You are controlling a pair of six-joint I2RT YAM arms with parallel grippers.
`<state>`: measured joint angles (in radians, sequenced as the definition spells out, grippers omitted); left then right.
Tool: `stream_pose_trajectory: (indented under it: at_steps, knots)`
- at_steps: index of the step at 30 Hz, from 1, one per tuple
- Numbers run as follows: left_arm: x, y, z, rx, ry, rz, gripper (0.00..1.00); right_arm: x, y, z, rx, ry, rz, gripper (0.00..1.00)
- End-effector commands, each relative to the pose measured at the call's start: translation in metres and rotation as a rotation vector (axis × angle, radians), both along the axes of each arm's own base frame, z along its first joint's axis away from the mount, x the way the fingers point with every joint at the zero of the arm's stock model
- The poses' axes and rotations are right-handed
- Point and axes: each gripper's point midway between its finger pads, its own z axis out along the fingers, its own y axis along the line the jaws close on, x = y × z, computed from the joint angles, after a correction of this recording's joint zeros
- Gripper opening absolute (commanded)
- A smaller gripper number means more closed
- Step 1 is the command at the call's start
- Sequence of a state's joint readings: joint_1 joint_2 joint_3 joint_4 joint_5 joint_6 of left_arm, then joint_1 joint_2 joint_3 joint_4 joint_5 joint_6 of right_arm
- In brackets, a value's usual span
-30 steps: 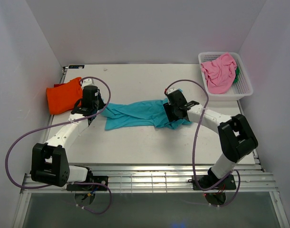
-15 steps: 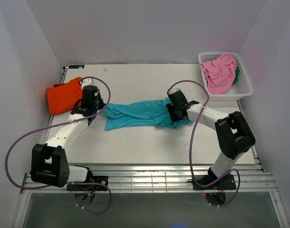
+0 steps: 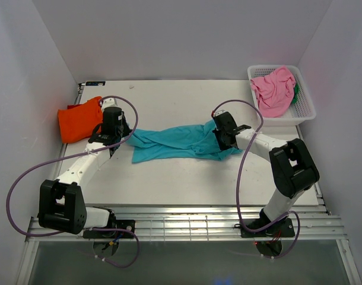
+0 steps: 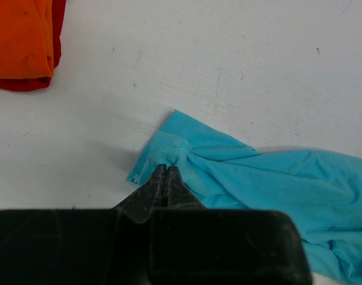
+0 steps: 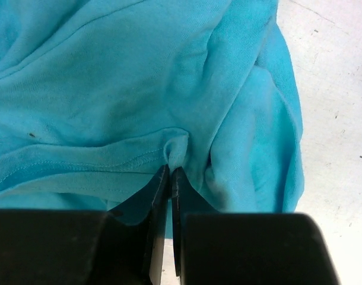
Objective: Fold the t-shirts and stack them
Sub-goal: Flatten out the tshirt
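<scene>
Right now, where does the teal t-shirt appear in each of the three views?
Top external: teal t-shirt at the centre of the white table.
Left wrist: lower right, corner beyond the left gripper.
Right wrist: fills most of the frame, fold pinched in the right gripper.
Shared landmark: the white table.

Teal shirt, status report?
Left gripper shut but empty above teal shirt corner. Right gripper shut on its other end. Shirt bunched, not yet folded. Orange shirt lies apart, left.
</scene>
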<state>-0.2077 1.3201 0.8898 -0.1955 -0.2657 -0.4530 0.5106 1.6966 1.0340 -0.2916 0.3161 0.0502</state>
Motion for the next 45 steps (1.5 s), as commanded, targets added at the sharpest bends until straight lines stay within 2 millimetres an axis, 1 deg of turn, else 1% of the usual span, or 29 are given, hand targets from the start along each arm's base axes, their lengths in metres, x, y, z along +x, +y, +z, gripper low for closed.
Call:
stream_pose_trajectory:
  at_steps: [1,5,6,8,9,10,12,13,15,16,17,18,20,21,22,24,27,28,30,31,34,35,37,38,39,40,42,43,45]
  knots:
    - [-0.001,0.001,0.010,-0.001,-0.030,0.001,0.00,0.007,0.000,0.024,0.023,-0.058,-0.016,0.08]
    - [0.002,0.000,0.016,-0.006,-0.044,0.004,0.00,0.016,-0.001,0.067,0.034,-0.142,-0.027,0.08]
    - [0.002,0.001,0.018,-0.005,-0.049,0.004,0.00,0.023,0.000,0.092,0.047,-0.200,-0.026,0.08]
    - [0.006,0.000,0.031,-0.011,-0.082,0.008,0.00,0.030,0.001,0.120,0.063,-0.262,-0.026,0.08]
    - [0.007,0.000,0.038,-0.013,-0.097,0.007,0.00,0.040,0.002,0.152,0.083,-0.332,-0.038,0.08]
    - [0.009,-0.001,0.046,-0.017,-0.116,0.007,0.00,0.045,0.000,0.169,0.085,-0.365,-0.046,0.08]
    - [0.017,-0.002,0.077,-0.021,-0.180,0.002,0.00,0.050,-0.005,0.199,0.088,-0.409,-0.070,0.08]
    - [0.019,-0.002,0.087,-0.014,-0.194,-0.003,0.00,0.058,-0.006,0.232,0.118,-0.472,-0.087,0.08]
    - [0.026,-0.002,0.123,-0.017,-0.267,-0.001,0.00,0.064,-0.014,0.258,0.097,-0.515,-0.090,0.08]
    - [0.028,0.000,0.135,-0.010,-0.289,0.004,0.00,0.069,-0.016,0.286,0.112,-0.571,-0.093,0.08]
    - [0.029,0.001,0.146,-0.005,-0.314,0.009,0.00,0.072,-0.019,0.297,0.111,-0.590,-0.096,0.08]
    - [0.032,0.003,0.171,-0.002,-0.366,0.017,0.00,0.075,-0.025,0.305,0.105,-0.602,-0.106,0.08]
    - [0.033,0.004,0.193,0.021,-0.404,0.006,0.00,0.080,-0.029,0.329,0.102,-0.640,-0.106,0.08]
    - [0.034,0.003,0.219,0.014,-0.448,0.000,0.00,0.079,-0.035,0.331,0.084,-0.632,-0.116,0.08]
    - [0.032,0.002,0.222,0.018,-0.434,-0.008,0.00,0.078,-0.037,0.338,0.081,-0.636,-0.122,0.08]
    - [0.025,-0.002,0.243,0.006,-0.470,-0.042,0.00,0.066,-0.042,0.359,0.101,-0.670,-0.133,0.08]
    - [-0.002,-0.005,0.275,-0.019,-0.545,-0.082,0.00,0.040,-0.051,0.390,0.157,-0.734,-0.132,0.08]
    - [-0.017,-0.008,0.292,-0.036,-0.583,-0.117,0.00,0.032,-0.054,0.393,0.157,-0.730,-0.131,0.08]
    - [-0.029,-0.015,0.309,-0.054,-0.595,-0.166,0.00,0.012,-0.062,0.423,0.191,-0.777,-0.134,0.08]
    - [-0.042,-0.021,0.325,-0.068,-0.594,-0.217,0.00,0.002,-0.065,0.427,0.194,-0.768,-0.128,0.08]
    - [-0.065,-0.035,0.339,-0.095,-0.564,-0.317,0.00,-0.032,-0.069,0.476,0.294,-0.856,-0.099,0.08]
    - [-0.085,-0.042,0.360,-0.114,-0.607,-0.377,0.00,-0.051,-0.069,0.490,0.340,-0.881,-0.067,0.08]
    - [-0.109,-0.043,0.373,-0.129,-0.639,-0.408,0.00,-0.079,-0.074,0.520,0.418,-0.953,-0.045,0.08]
    - [-0.122,-0.039,0.385,-0.129,-0.678,-0.403,0.00,-0.101,-0.077,0.539,0.464,-1.014,-0.014,0.08]
    - [-0.146,-0.033,0.401,-0.127,-0.740,-0.399,0.00,-0.110,-0.080,0.546,0.480,-1.041,-0.007,0.08]
    - [-0.156,-0.030,0.406,-0.117,-0.752,-0.398,0.00,-0.123,-0.086,0.560,0.499,-1.079,-0.004,0.08]
    - [-0.188,-0.027,0.433,-0.121,-0.816,-0.421,0.00,-0.144,-0.092,0.567,0.517,-1.090,0.010,0.08]
    - [-0.199,-0.029,0.431,-0.134,-0.790,-0.440,0.00,-0.162,-0.098,0.579,0.546,-1.126,0.017,0.08]
    - [-0.229,-0.033,0.445,-0.160,-0.821,-0.495,0.00,-0.180,-0.093,0.582,0.603,-1.128,0.066,0.08]
